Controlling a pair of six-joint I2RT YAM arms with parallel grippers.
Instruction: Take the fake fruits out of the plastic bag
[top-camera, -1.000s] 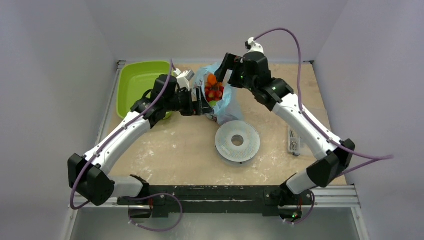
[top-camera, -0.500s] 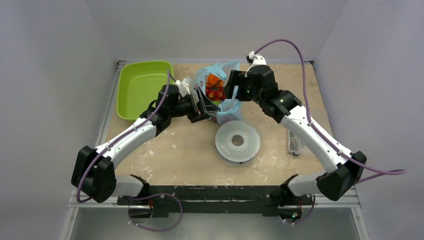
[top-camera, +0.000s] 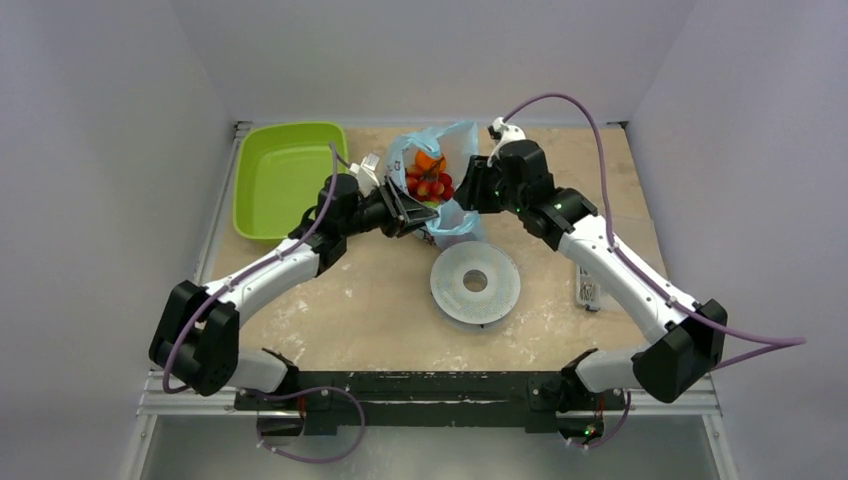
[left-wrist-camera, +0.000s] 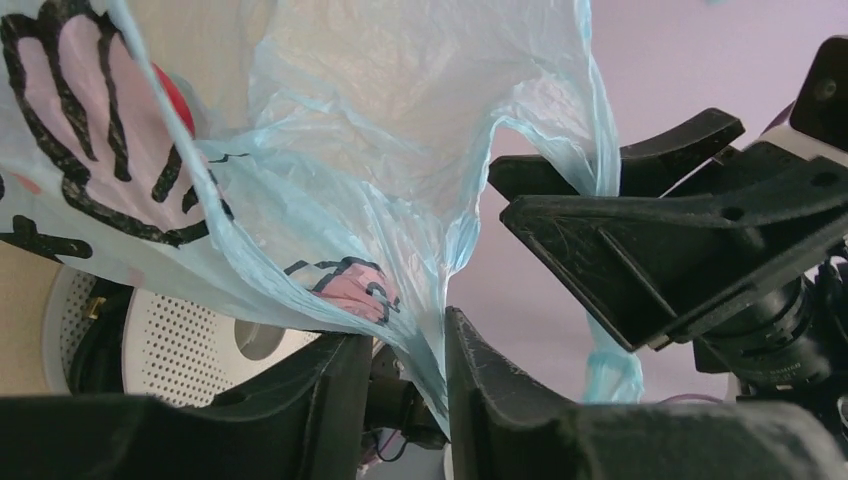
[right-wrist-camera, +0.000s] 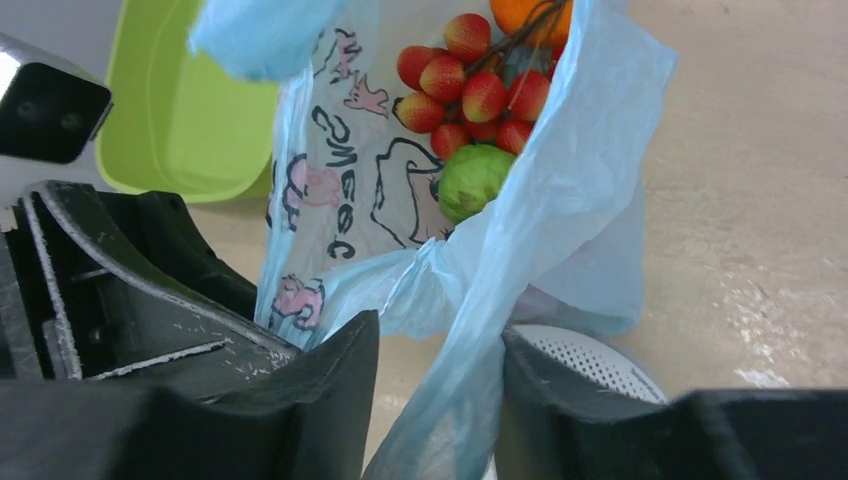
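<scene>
The plastic bag (top-camera: 452, 215) stands open at the middle back of the table, light blue with pink and black cartoon prints. Inside lie the fake fruits (top-camera: 428, 185): a cluster of red balls (right-wrist-camera: 470, 95), a green one (right-wrist-camera: 470, 180) and an orange one (right-wrist-camera: 525, 15). A red piece (left-wrist-camera: 175, 100) shows through the film. My left gripper (left-wrist-camera: 400, 330) is at the bag's left rim, with film running between its parted jaws along one finger. My right gripper (right-wrist-camera: 440, 328) straddles the right rim; a twisted strip of bag hangs between its jaws, unpinched.
A lime-green tray (top-camera: 285, 175) sits at the back left, close behind my left arm. A white perforated disc (top-camera: 475, 283) lies just in front of the bag. A small metallic item (top-camera: 588, 285) rests near the right edge.
Both arms have come in closer to the bag's mouth, one on each side. Both pairs of jaws have narrowed round the rim. The bag's mouth now stands wider and more upright.
</scene>
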